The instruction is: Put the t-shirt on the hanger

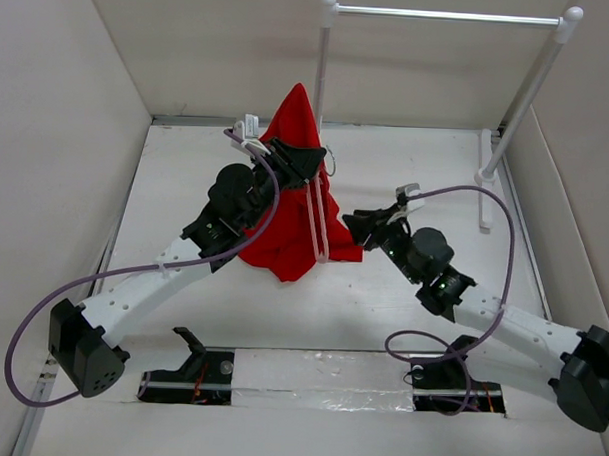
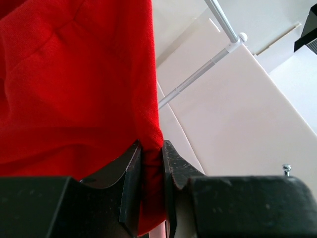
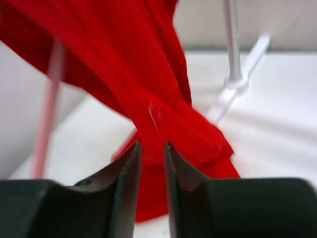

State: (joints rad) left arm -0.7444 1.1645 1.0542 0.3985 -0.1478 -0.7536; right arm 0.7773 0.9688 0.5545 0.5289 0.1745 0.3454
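Observation:
The red t-shirt (image 1: 289, 237) hangs in a tall cone; its peak is at the back and its lower folds rest on the table. My left gripper (image 1: 299, 160) is shut on a fold of it near the top, and the cloth fills the left half of the left wrist view (image 2: 74, 84). The pale pink hanger (image 1: 316, 220) runs down the shirt's front, with its silver hook (image 1: 331, 159) beside the left gripper. One pink bar shows in the right wrist view (image 3: 47, 119). My right gripper (image 1: 353, 225) is at the shirt's lower right edge, its jaws narrowly apart with red cloth (image 3: 168, 119) beyond them.
The white clothes rack with silver rail (image 1: 442, 15) stands at the back right, one post (image 1: 323, 59) right behind the shirt and its foot (image 1: 483, 184) beside the right arm. White walls enclose the table on three sides. Cables loop off both arms.

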